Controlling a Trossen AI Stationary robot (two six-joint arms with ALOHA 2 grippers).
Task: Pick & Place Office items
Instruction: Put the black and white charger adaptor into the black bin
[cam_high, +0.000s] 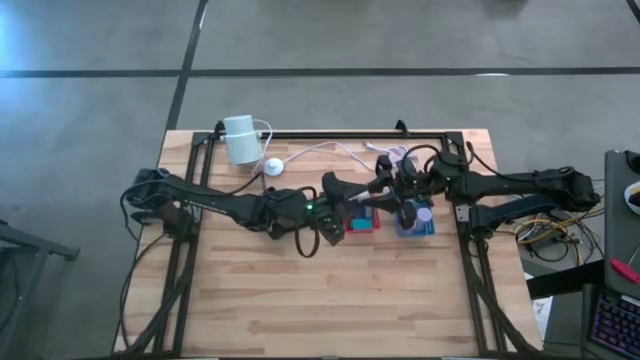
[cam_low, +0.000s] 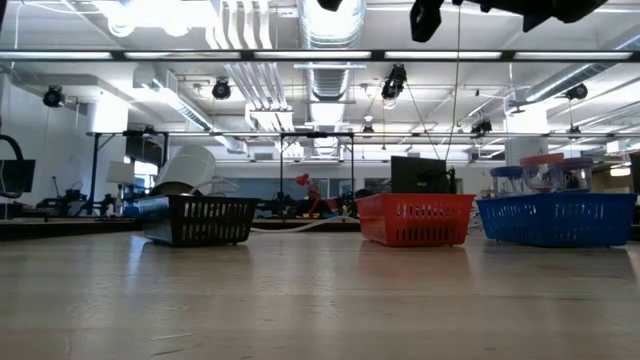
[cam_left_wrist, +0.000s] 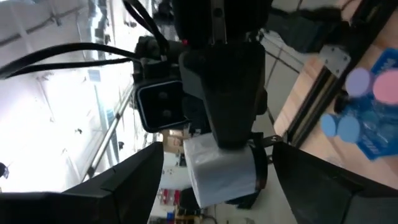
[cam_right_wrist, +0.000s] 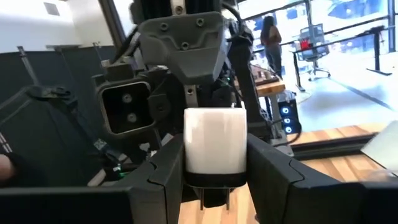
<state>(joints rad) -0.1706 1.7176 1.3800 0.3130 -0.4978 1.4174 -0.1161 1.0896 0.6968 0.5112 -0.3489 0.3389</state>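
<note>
Right gripper clamps a white block between its fingers, up in the air above the red tray. Left gripper faces it, jaws spread wide on either side of that block, not pinching it.

A white cylinder with its cable lies at the upper left of the wooden table. Black, red and blue mesh trays line up across mid-frame. A person stands in the background, upper right.
</note>
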